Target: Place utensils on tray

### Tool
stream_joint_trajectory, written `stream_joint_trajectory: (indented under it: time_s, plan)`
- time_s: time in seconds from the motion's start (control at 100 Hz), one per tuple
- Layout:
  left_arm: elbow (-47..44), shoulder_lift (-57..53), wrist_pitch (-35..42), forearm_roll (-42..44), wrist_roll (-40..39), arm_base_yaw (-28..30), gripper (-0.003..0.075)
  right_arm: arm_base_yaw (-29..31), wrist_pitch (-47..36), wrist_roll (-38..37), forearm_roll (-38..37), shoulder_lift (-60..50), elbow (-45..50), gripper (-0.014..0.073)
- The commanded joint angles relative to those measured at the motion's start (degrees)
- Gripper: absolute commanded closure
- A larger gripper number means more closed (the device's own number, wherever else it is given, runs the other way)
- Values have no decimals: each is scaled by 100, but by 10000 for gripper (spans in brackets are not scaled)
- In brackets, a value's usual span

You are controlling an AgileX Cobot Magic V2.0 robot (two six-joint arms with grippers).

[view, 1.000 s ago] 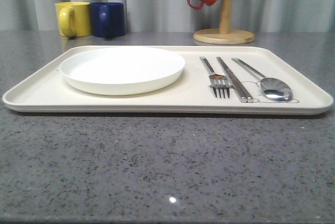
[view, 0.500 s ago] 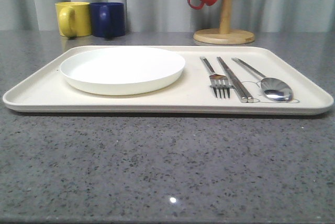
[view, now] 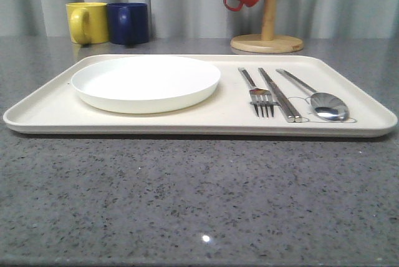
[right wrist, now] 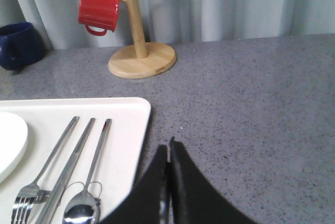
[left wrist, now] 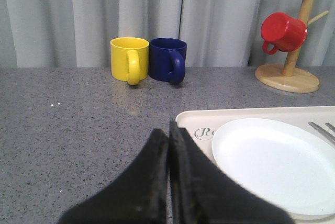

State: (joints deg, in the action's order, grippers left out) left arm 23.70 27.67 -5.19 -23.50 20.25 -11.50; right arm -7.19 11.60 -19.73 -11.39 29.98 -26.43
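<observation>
Front view: I see the desk [view: 199, 204], then the tray [view: 50, 114] across mid-frame, plate [view: 146, 82] at its left, chopsticks [view: 280, 95], spoon [view: 318, 100] and fork [view: 259, 94] at right. Left claw [left wrist: 168, 135] and right claw [right wrist: 168, 153] pressed together, empty.

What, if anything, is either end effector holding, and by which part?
Nothing. The left end effector and right end effector are both shut on nothing; the fork, chopsticks and spoon lie on the tray.

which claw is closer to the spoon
Right. The right claw hangs past the tray's right edge, close beside the spoon. The left claw is beyond the tray's opposite, plate end.
</observation>
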Motion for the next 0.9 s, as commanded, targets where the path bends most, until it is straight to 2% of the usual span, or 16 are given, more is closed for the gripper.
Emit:
stream_joint_trajectory:
  time_s: [0.0,0.35,0.42,0.61,0.69,0.89]
  plan:
    - [158,27,400,-29,-41,-33,738,36,-484,45,-101,-7,-149,662]
    - [158,27,400,-29,-41,-33,738,36,-557,119,-218,-77,-115,662]
    - [158,27,400,-29,-41,-33,738,36,-727,391,24,-161,-32,662]
    - [158,27,400,-29,-41,-33,738,36,-1508,1728,1277,-646,558,662]
    - [158,27,400,-29,-41,-33,738,36,-1779,1921,1524,-913,911,662]
    - [158,27,400,-29,-41,-33,738,260,-1842,1936,1530,-1758,1591,662]
